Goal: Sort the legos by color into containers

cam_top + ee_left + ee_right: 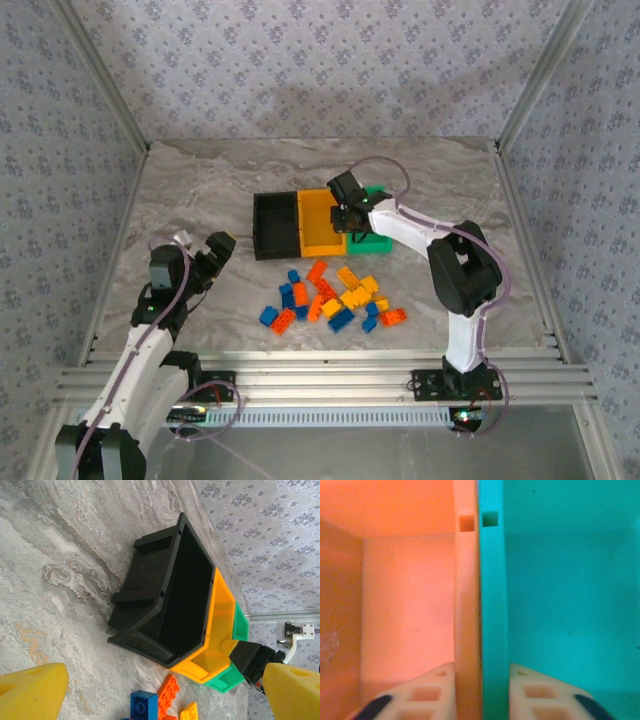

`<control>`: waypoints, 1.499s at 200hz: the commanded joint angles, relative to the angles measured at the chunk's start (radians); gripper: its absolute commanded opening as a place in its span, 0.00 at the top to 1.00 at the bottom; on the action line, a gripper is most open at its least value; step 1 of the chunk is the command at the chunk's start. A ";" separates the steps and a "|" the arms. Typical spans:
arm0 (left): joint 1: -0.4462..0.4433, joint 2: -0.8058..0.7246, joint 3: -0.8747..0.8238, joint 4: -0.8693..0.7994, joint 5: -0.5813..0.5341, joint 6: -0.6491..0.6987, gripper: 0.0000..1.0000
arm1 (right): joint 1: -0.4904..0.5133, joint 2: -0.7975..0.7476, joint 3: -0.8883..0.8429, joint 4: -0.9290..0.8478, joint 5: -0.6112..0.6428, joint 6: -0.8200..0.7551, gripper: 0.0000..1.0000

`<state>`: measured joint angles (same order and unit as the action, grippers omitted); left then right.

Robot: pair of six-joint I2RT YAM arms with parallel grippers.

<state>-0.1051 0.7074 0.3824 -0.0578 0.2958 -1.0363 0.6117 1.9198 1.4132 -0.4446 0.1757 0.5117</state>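
**A:** Foreground: where do the legos lie?

**B:** In one loose cluster on the marbled table. Orange-red, blue and yellow bricks are mixed together, just in front of the containers.

**A:** And to the left of the cluster?

**B:** The left gripper, near the bricks but touching none. Its jaws are spread wide and its yellow fingertips have nothing between them. Its wrist camera faces the open end of the black bin.

**A:** Middle ground: how is the row arranged?

**B:** Three bins are joined side by side: black on the left, the yellow-orange bin in the centre, and the green bin on the right.

**A:** And the farther arm?

**B:** The right gripper sits over the junction of the centre and right bins. One of its fingers is inside each bin. They are flush against the paired walls, so the jaws are closed on those walls and hold no brick.
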 commanded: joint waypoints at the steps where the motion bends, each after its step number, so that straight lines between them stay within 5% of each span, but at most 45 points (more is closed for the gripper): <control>1: -0.002 -0.011 0.004 -0.021 -0.009 0.028 0.00 | 0.020 -0.013 -0.030 -0.040 0.022 0.020 0.58; 63: -0.051 -0.004 0.082 -0.074 0.006 0.090 0.00 | 0.082 -0.245 -0.150 -0.015 0.109 0.085 0.25; 120: -0.188 0.026 0.096 -0.107 0.000 0.110 0.00 | 0.144 -0.617 -0.511 -0.102 0.165 0.264 0.24; 154: -0.228 0.043 0.082 -0.115 -0.010 0.122 0.00 | 0.148 -0.722 -0.656 -0.108 0.091 0.286 0.19; 183: -0.231 0.048 0.051 -0.104 -0.011 0.114 0.00 | 0.154 -0.648 -0.664 -0.005 -0.027 0.196 0.19; 245: -0.231 0.036 0.034 -0.131 -0.023 0.121 0.00 | 0.135 -0.479 -0.586 -0.063 -0.018 0.172 0.28; 300: -0.230 0.041 0.029 -0.117 -0.027 0.116 0.00 | 0.067 -0.500 -0.622 -0.135 0.077 0.234 0.42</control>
<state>-0.3294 0.7536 0.4156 -0.1799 0.2760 -0.9321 0.7124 1.4437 0.8001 -0.5079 0.1905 0.7097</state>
